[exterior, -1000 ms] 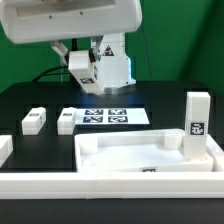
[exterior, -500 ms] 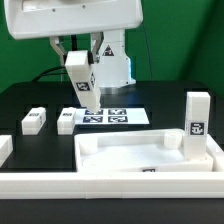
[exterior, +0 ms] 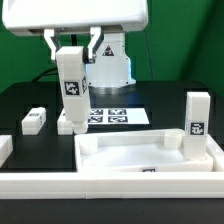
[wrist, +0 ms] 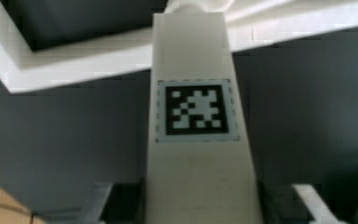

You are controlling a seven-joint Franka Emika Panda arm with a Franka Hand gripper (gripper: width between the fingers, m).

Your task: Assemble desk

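One leg (exterior: 70, 95), clamped in the claw (exterior: 71, 55), has swung upright.

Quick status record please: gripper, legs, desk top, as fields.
gripper: shut on long square white tagged leg, held upright
desk top: white plastic rectangular rimmed tray, lying on the black table
second leg: standing upright in the tray's corner, exterior view's right
third leg: lying flat on the table, exterior view's left
marker board: flat beyond the held leg
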